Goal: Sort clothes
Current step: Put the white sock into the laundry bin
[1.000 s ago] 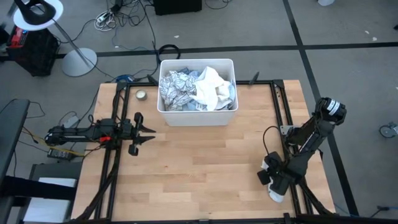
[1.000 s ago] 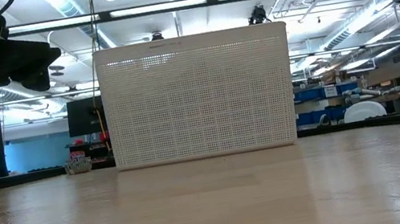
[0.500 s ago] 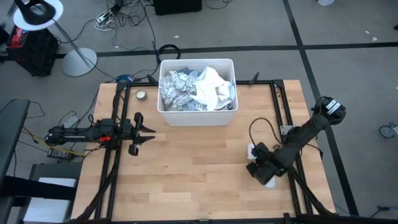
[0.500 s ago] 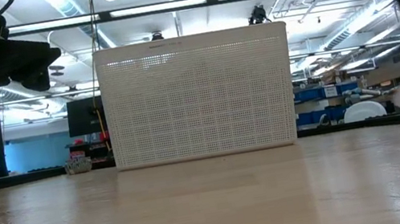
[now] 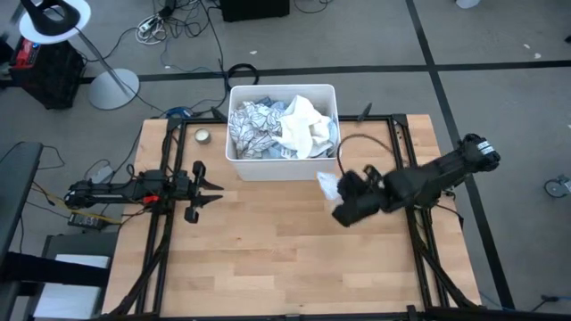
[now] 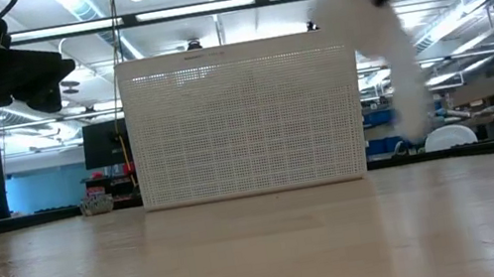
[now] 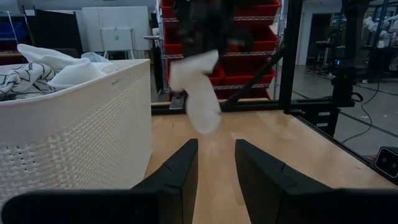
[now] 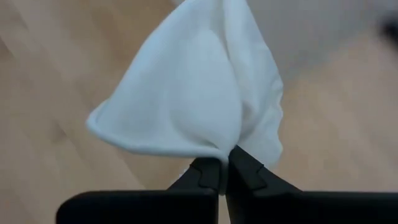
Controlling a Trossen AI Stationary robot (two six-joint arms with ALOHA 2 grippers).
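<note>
My right gripper (image 5: 337, 198) is shut on a white sock (image 5: 327, 185), held in the air just off the near right corner of the white tub (image 5: 234, 157). The sock also shows in the low view (image 6: 382, 30), the left wrist view (image 7: 196, 94) and the right wrist view (image 8: 193, 93). The tub holds a heap of clothes (image 5: 281, 125), a black-and-white patterned top and white and light-blue pieces. My left gripper (image 5: 214, 191) is open and empty at the table's left side, pointing toward the table's right edge. My right gripper pinches a bunched edge of the white sock (image 8: 219, 149) between its two fingertips (image 8: 206, 169). The sock (image 6: 404, 82) is lifted clear of the table and hangs slack below the gripper.
The white perforated tub (image 6: 244, 119) stands at the middle of the table's far side. A small round tin (image 5: 202, 135) lies on the table left of the tub. Bare wood (image 5: 268, 241) lies between the arms, toward the near edge.
My right gripper has gone from the table's near right corner up and toward the far left, to the tub's near right corner. It has stayed shut on the white sock, which has been lifted clear of the table and swings below it.
</note>
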